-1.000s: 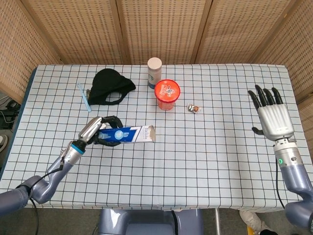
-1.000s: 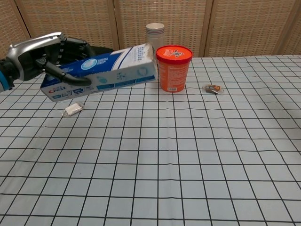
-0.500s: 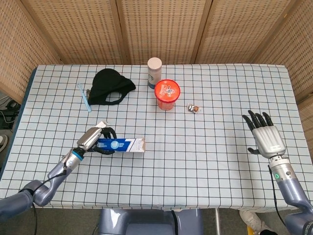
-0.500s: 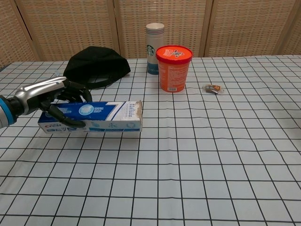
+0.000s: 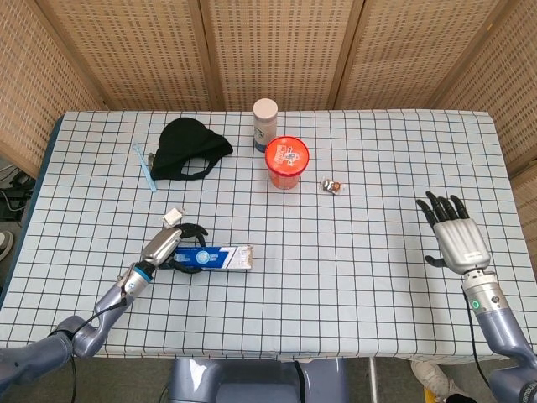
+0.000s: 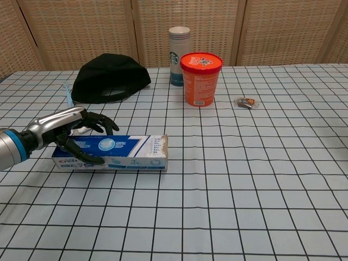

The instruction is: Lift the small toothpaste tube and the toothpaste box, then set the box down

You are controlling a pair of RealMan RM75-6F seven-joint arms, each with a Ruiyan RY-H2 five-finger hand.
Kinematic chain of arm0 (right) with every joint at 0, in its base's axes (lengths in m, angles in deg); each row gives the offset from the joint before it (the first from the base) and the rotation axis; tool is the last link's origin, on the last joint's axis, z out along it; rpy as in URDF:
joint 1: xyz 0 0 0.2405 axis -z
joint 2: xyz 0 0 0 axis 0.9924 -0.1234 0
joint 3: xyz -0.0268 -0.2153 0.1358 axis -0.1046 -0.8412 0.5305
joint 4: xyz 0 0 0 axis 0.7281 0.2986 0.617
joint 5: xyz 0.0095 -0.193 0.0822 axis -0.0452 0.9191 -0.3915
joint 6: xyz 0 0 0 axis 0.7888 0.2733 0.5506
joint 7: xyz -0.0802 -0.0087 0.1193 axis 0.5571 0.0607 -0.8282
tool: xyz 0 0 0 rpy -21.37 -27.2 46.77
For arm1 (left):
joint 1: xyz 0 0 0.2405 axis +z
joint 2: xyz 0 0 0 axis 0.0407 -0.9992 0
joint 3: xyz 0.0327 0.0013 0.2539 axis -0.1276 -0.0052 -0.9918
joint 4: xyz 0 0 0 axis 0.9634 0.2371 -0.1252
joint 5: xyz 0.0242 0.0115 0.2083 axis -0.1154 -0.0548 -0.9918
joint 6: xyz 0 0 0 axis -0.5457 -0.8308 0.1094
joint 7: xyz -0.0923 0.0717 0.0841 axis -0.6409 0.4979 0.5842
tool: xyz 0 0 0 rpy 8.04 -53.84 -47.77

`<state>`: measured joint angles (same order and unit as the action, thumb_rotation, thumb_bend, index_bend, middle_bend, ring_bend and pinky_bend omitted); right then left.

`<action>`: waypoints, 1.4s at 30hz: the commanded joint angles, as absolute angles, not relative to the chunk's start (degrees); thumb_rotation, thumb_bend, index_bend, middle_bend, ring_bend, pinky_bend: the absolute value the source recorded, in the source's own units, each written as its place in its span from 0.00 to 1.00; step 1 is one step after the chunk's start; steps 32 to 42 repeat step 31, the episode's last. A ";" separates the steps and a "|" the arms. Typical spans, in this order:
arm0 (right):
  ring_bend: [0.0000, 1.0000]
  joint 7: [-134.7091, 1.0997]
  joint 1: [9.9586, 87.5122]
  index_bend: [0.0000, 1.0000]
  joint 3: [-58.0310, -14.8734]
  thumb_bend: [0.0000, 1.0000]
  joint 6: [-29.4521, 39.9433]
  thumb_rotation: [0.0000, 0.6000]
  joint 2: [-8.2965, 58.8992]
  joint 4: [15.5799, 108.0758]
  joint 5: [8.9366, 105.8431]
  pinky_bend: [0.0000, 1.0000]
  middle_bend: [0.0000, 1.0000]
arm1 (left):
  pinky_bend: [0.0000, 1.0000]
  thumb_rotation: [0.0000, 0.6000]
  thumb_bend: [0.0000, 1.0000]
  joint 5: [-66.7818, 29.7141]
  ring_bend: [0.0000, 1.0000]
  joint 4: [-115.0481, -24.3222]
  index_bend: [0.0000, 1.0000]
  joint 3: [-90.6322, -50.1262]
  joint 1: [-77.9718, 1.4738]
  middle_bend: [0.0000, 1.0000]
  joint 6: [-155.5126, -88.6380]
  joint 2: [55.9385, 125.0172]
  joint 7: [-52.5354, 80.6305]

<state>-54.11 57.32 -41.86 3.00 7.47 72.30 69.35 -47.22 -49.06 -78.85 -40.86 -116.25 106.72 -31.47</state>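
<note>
1. Left hand, silver-backed with dark fingers, lies low over the left end of the toothpaste box, its fingers opened off the top and thumb along the near face, releasing it.
2. That box is a long rectangular carton, blue and white with a red strip at its left end; it lies flat on the checked tablecloth, near-left of the table's centre, its right flap looking frayed.
3. Just beyond the hand sits the small toothpaste tube, a little white piece, on the cloth and apart from the box.
4. Far left, a thin blue toothbrush lies beside a soft black cap.
5. Farther right stand a white cylindrical tumbler and, just in front of it, an orange lidded cup.
6. A small crinkled wrapper lies right of the cup.
7. Right hand holds nothing, palm down with dark fingers spread, at the table's right edge.
</note>
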 commanded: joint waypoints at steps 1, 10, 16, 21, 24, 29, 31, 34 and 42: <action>0.10 -54.17 57.64 0.04 -41.80 0.00 2.53 1.00 7.51 72.34 69.82 0.07 0.05 | 0.00 1.00 0.00 -47.41 0.00 -50.65 0.32 -79.02 -40.79 0.00 -116.65 105.32 -32.58; 0.10 -56.38 61.23 0.04 -41.84 0.00 -4.86 1.00 7.21 72.70 73.75 0.02 0.04 | 0.00 1.00 0.00 -49.17 0.00 -61.40 0.00 -79.80 -37.85 0.00 -124.16 94.87 -28.61; 0.00 -58.87 65.19 0.03 -43.36 0.00 -12.48 1.00 7.49 70.50 79.19 0.00 0.00 | 0.00 1.00 0.00 -45.10 0.00 -72.39 0.00 -78.24 -27.88 0.00 -138.08 87.97 -15.47; 0.00 -58.45 68.13 0.00 -44.97 0.00 -15.35 1.00 7.22 70.06 81.08 0.00 0.00 | 0.00 1.00 0.00 -40.17 0.00 -79.74 0.00 -77.91 -20.97 0.00 -143.89 81.97 -4.81; 0.00 -58.62 69.40 0.00 -45.39 0.00 -16.58 1.00 7.63 69.29 81.74 0.00 0.00 | 0.00 1.00 0.00 -38.00 0.00 -83.15 0.00 -78.73 -18.60 0.00 -143.55 78.48 -1.58; 0.00 -58.33 70.76 0.00 -45.85 0.00 -18.03 1.00 7.93 68.57 83.01 0.00 0.00 | 0.00 1.00 0.00 -36.43 0.00 -86.71 0.00 -79.49 -16.57 0.00 -142.36 74.78 0.77; 0.00 -58.43 71.26 0.00 -45.92 0.00 -18.60 1.00 8.03 68.56 83.50 0.00 0.00 | 0.00 1.00 0.00 -36.45 0.00 -87.93 0.00 -79.32 -16.20 0.00 -142.22 73.92 1.93; 0.00 -58.43 71.26 0.00 -45.92 0.00 -18.60 1.00 8.03 68.56 83.50 0.00 0.00 | 0.00 1.00 0.00 -36.45 0.00 -87.93 0.00 -79.32 -16.20 0.00 -142.22 73.92 1.93; 0.00 -58.43 71.26 0.00 -45.92 0.00 -18.60 1.00 8.03 68.56 83.50 0.00 0.00 | 0.00 1.00 0.00 -36.45 0.00 -87.93 0.00 -79.32 -16.20 0.00 -142.22 73.92 1.93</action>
